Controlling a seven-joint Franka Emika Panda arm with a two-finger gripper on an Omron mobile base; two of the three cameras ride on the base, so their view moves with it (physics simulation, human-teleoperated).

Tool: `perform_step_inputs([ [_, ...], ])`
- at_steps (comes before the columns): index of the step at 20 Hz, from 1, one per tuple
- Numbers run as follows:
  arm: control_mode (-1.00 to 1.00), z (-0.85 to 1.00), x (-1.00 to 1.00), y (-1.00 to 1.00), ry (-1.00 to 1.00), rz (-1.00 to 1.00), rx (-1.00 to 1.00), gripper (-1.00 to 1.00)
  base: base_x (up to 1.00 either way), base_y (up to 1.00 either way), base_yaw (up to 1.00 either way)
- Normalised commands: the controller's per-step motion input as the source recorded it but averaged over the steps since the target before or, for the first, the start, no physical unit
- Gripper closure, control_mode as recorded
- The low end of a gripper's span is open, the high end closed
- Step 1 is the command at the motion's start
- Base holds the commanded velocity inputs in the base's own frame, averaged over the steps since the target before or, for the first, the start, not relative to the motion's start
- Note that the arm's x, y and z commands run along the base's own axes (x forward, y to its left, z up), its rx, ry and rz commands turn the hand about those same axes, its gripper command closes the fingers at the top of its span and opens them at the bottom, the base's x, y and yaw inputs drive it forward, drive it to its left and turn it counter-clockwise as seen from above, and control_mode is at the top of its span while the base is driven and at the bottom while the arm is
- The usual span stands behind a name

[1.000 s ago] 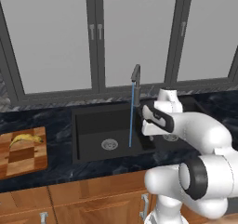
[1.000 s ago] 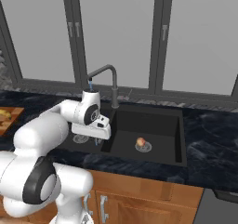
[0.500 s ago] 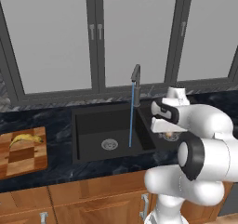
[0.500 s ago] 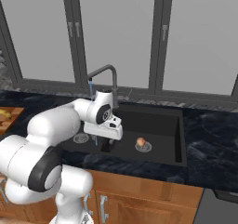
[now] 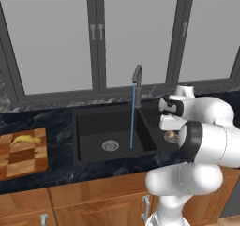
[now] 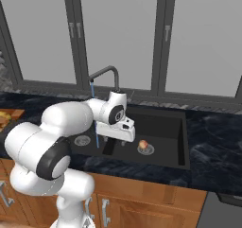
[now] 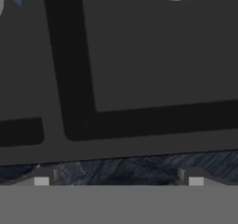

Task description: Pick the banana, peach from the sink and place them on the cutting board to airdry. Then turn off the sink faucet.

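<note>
The banana (image 5: 26, 139) lies on the checkered cutting board (image 5: 23, 159) at the left of the counter. The peach (image 6: 142, 144) rests by the silver drain in the right basin of the black sink (image 6: 165, 123). My gripper (image 6: 115, 138) hangs over the sink's middle, left of the peach and apart from it. It is open with nothing between its fingertips (image 7: 42, 180). In the hand view the gripper (image 7: 118, 181) looks down on the sink's divider and front rim. The sink faucet (image 5: 137, 75) stands behind the basins, its blue stream (image 5: 133, 119) falling into the left one.
Dark marbled counter (image 5: 56, 126) runs on both sides of the sink, above wooden cabinet fronts (image 5: 93, 201). Tall windows (image 5: 56, 37) rise behind the faucet. A second drain (image 5: 110, 145) lies in the left basin.
My arm has swung to the right, from beside the water stream towards the right basin. The gripper has stayed open. The banana, peach and stream are as before.
</note>
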Motion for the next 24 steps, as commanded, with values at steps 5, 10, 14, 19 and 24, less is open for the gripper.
perform_step_inputs([
  [5, -1.0, -0.06, 0.24, -0.28, 0.01, -0.02, 0.0, -1.0, 0.0, 0.0, 0.0],
  [10, -1.0, -0.17, 0.19, -0.17, -0.03, -0.02, -0.04, -1.0, 0.0, 0.0, 0.0],
  [14, -1.0, -0.13, 0.14, -0.15, -0.04, -0.02, -0.05, -1.0, 0.0, 0.0, 0.0],
  [19, -1.0, -0.09, 0.11, -0.16, -0.05, -0.03, -0.05, -1.0, 0.0, 0.0, 0.0],
  [24, -1.0, -0.07, 0.14, -0.14, -0.01, -0.04, -0.02, -1.0, 0.0, 0.0, 0.0],
])
